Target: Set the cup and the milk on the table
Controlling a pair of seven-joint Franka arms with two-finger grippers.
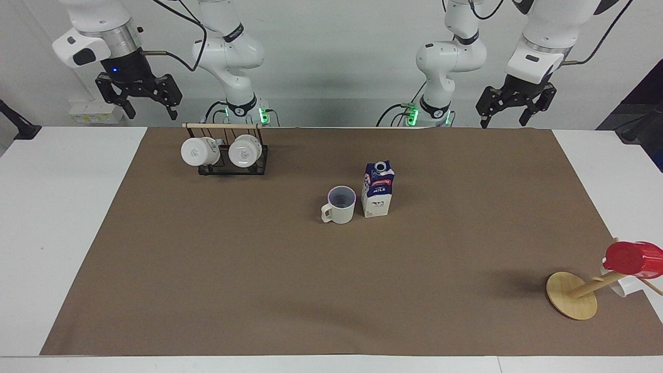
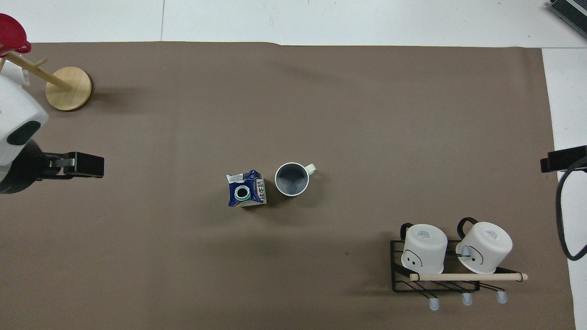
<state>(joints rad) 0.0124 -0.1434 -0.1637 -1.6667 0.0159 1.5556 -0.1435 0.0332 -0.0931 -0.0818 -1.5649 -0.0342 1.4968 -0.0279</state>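
Observation:
The cup (image 1: 342, 204) (image 2: 292, 178) stands upright on the brown mat of the table (image 1: 207, 269) (image 2: 367, 114), near its middle. The milk (image 1: 377, 189) (image 2: 246, 188) stands upright right beside it, toward the left arm's end, a small gap between them. My left gripper (image 1: 505, 111) (image 2: 89, 165) is open and empty, raised high over the mat's edge at the left arm's end. My right gripper (image 1: 139, 102) is open and empty, raised near its base off to the side of the mug rack; only its tip (image 2: 557, 158) shows in the overhead view.
A black wire rack (image 1: 228, 155) (image 2: 435, 270) with two white mugs stands nearer the robots at the right arm's end. A wooden mug tree (image 1: 575, 295) (image 2: 68, 88) with a red cup (image 1: 633, 257) stands at the left arm's end, farthest from the robots.

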